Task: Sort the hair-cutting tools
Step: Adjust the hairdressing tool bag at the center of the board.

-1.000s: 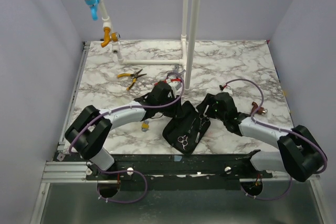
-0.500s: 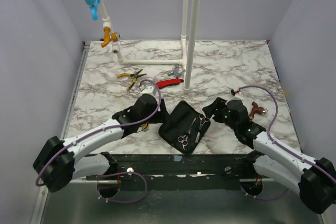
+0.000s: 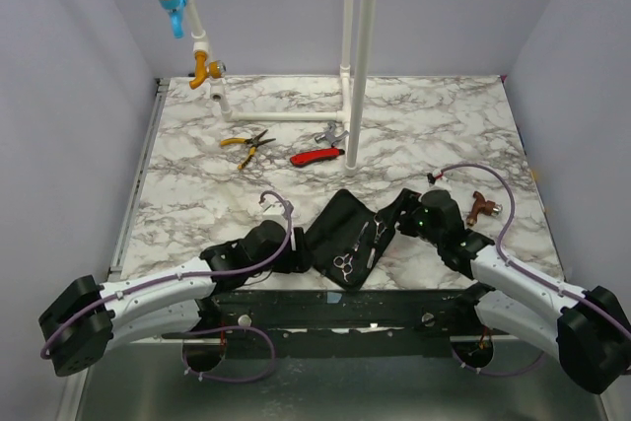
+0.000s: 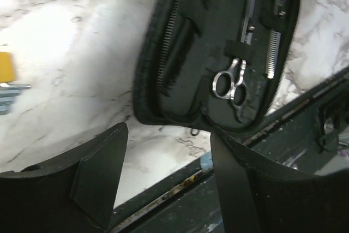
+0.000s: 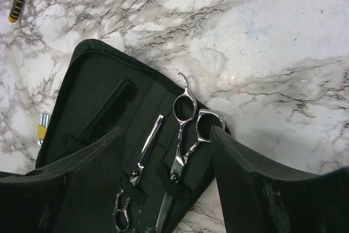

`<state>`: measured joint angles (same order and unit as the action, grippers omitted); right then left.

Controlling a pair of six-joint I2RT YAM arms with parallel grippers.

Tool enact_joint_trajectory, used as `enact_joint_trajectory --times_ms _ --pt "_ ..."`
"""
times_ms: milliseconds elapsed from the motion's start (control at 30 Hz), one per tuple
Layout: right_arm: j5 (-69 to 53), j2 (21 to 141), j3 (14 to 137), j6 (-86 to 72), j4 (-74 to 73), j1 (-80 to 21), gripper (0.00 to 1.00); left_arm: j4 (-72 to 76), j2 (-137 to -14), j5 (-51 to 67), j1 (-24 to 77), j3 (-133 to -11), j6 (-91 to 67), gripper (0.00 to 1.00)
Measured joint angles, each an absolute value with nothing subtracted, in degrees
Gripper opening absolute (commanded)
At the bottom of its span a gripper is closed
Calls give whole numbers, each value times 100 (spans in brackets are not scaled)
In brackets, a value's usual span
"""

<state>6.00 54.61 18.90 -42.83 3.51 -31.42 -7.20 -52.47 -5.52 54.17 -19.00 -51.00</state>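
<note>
Top view: the black case (image 3: 330,219) lies open at the near edge of the table (image 3: 444,135), silver scissors (image 3: 343,263) strapped inside. Left wrist: your left gripper (image 4: 169,135) is released and empty, just short of the case's corner. Right wrist: your right gripper (image 5: 166,135) hangs spread and empty over the case, where the comb (image 5: 106,110) and larger shears (image 5: 188,121) sit in their slots.

- The table (image 3: 444,125) is showing white marble with grey veining;
- the case (image 3: 333,214) is showing plain black;
- inside the case, the scissors (image 5: 179,151) are gleaming silver and the comb (image 5: 106,110) is showing black;
- beyond the case, the pliers (image 3: 248,144) are showing yellow handles, and the red-handled tool (image 3: 315,156) is showing a bright red grip.
</note>
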Motion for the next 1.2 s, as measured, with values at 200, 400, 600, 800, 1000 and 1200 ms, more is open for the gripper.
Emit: enact_joint_trajectory --times_ms 200,400,600,800,1000,1200 --pt "523 5465 1890 -4274 451 -3142 66 -285 -5363 -486 5704 -1885 -5074 56" --pt "530 5404 1890 -4237 416 -3140 66 -152 -6477 -506 5701 -2248 -4886 47" --pt "572 5129 1890 -4239 283 -3140 66 -128 -7338 -548 5581 -3063 -4560 44" --pt "607 4993 1774 -4296 237 -3140 66 -47 -8103 -510 5030 -3791 -4222 44" --pt "633 5015 1616 -4351 126 -3140 66 21 -8670 -366 4525 -4274 -4018 33" --pt "764 5428 1664 -4344 198 -3140 66 75 -9083 -119 4427 -4781 -3673 14"
